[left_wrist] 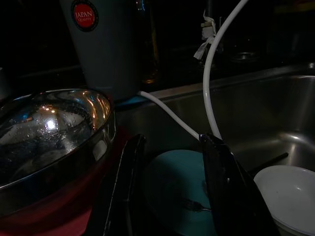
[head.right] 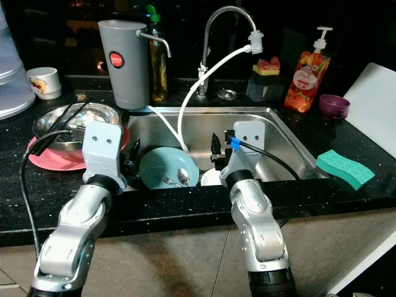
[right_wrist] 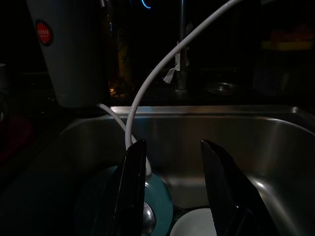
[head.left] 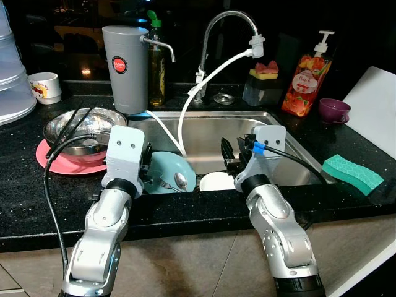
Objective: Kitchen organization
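A teal plate (head.left: 166, 172) lies in the steel sink (head.left: 291, 154) with a spoon (head.left: 180, 180) and a fork (left_wrist: 194, 206) on it. A white bowl (head.left: 217, 182) sits beside it to the right. My left gripper (left_wrist: 170, 147) hovers open over the sink's left rim, above the teal plate (left_wrist: 174, 189). My right gripper (right_wrist: 170, 150) is open too, above the sink's front, over the plate (right_wrist: 158, 196) and the bowl (right_wrist: 194, 223). Neither holds anything.
A steel mixing bowl (head.left: 83, 127) rests on a pink plate (head.left: 52, 162) on the left counter. Behind stand a grey water filter (head.left: 125, 68), a faucet (head.left: 226, 25) with a white hose (head.left: 204, 83), a soap bottle (head.left: 304, 77), a purple cup (head.left: 334, 110) and a green sponge (head.left: 352, 173).
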